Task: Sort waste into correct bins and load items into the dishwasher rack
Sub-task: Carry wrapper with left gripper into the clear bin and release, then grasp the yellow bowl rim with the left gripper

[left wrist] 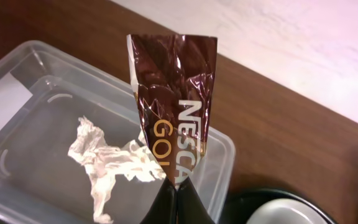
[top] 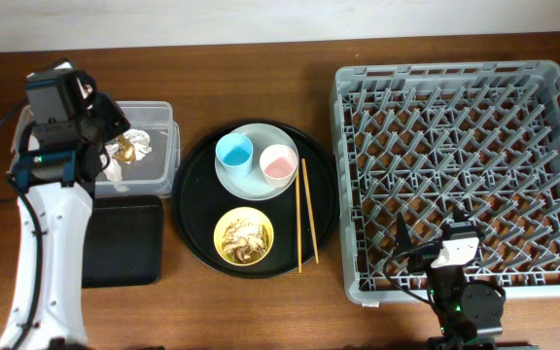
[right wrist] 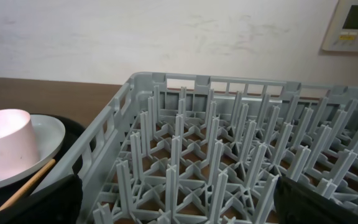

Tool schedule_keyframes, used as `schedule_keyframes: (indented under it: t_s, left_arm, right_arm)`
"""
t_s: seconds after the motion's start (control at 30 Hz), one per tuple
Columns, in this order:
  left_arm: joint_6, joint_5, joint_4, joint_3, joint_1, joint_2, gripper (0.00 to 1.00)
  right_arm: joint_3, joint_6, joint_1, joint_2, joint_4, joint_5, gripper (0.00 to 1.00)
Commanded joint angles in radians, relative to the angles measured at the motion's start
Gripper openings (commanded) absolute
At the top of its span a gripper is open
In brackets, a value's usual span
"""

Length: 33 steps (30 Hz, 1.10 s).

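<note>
One wrapper [left wrist: 178,106] in left tool [left wrist: 176,198], above tub [left wrist: 42,109]

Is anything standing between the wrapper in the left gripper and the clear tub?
Nothing visible does. The left gripper holds the wrapper over the open clear tub; only white tissue lies inside it.

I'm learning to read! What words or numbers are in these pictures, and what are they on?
"NESC" and "GO", cut short by creases: on the wrapper the left gripper holds.
White label on the clear tub: no writing shows.
Wall panel: too small to read.
</note>
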Motion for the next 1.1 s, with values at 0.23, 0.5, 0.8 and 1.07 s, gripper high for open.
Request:
schedule_keyframes:
  t_s: [0.23, 0.5, 0.8, 1.07]
  left_arm:
    - [-0.009, 0.030, 0.188, 0.014, 0.151, 0.344, 0.11]
    - [0.005, 0.030, 0.221, 0.021, 0.158, 0.343, 0.67]
    - [0.001, 0.161, -0.092, 0.297, 0.143, 0.074, 0.57]
    - [-0.030, 0.134, -0.655, 0.262, -0.190, -0.096, 0.14]
  right_arm:
    - [-0.005, 0.000, -0.005, -0.005, -0.004, -0.002, 0.98]
    - [-0.005, 0.000, -0.005, -0.005, -0.004, -0.002, 0.98]
    - [-0.005, 0.000, -0.005, -0.005, -0.004, -0.002, 0.98]
    - [-0.005, 0.000, -0.005, -0.005, -0.004, -0.002, 0.98]
